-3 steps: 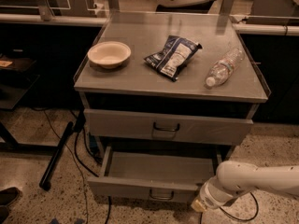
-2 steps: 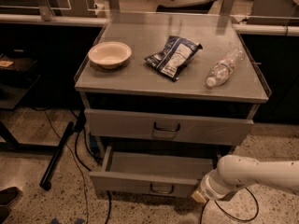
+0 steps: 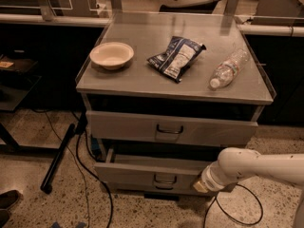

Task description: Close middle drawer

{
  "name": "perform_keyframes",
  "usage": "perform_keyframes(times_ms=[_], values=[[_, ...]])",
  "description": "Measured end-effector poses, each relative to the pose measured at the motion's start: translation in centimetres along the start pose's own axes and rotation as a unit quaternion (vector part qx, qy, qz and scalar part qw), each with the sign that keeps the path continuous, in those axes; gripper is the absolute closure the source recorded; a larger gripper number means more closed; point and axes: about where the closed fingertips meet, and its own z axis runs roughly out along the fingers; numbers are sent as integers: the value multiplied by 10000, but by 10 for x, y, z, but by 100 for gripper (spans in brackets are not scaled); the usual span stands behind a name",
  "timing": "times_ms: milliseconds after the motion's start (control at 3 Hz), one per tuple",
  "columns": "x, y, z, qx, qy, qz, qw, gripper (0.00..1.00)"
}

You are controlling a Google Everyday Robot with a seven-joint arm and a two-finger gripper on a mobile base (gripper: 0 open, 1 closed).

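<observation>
The middle drawer [image 3: 142, 175] is the grey drawer with a small dark loop handle [image 3: 164, 180], below the upper grey drawer front [image 3: 128, 126]. It stands out a little from the cabinet, with a narrow strip of its tray showing. My gripper [image 3: 200, 186] is at the end of the white arm [image 3: 256, 164], which reaches in from the right. The gripper is low down against the right part of the middle drawer's front panel.
On the cabinet top [image 3: 142, 82] lie a beige bowl [image 3: 111, 55], a dark chip bag [image 3: 176, 57] and a clear plastic bottle [image 3: 228, 69]. Black cables [image 3: 88, 175] and a dark pole [image 3: 58, 158] lie on the speckled floor at the left. A dark counter stands behind.
The middle drawer has slid back into the cabinet, so much less of its tray shows. My gripper and arm have moved toward the cabinet with it.
</observation>
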Motion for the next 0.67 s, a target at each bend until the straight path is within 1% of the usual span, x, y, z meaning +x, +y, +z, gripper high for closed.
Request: perform_keyframes(times_ms=[333,667], values=[[-1,-8,11,20,5,91,10000,100],[-13,-32,5,312,-114,147,9993,100]])
